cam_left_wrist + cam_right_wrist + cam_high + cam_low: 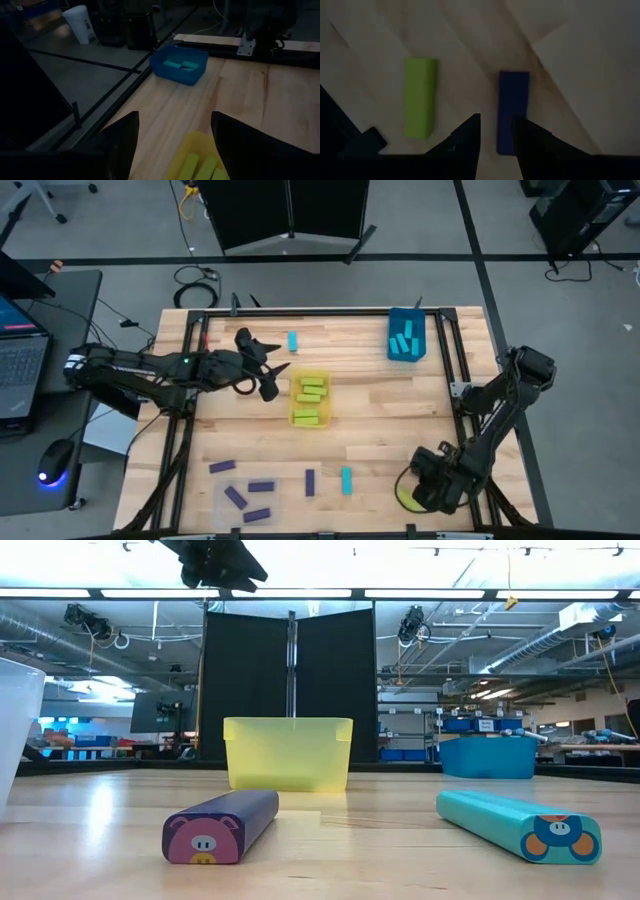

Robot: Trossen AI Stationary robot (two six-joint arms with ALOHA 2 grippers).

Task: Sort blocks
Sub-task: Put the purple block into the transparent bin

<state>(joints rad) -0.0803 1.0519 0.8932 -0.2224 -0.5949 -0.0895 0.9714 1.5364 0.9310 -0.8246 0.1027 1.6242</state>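
The blocks look like small stiff bars with smooth faces, probably light and a little slippery, so I think it is best to take one across its narrow width, near the middle. Using the yellow bin (310, 401) as landmark: several yellow-green blocks (311, 392) already lie inside it, one cyan block (293, 341) lies on the tabletop (380, 410) just behind it, and purple blocks (247, 492) are scattered well in front of it, toward the left. The blue bin (406, 336) to its right holds cyan blocks. The left gripper (270, 372) hangs just left of the yellow bin, its jaws wide and empty. The right gripper (495, 132) is low at the front right corner, jaws narrow, holding nothing, above a purple block (512, 111) and a green one (420, 96). No writing is readable; the block ends carry small cartoon animal faces, a pig on the purple one (222, 826).
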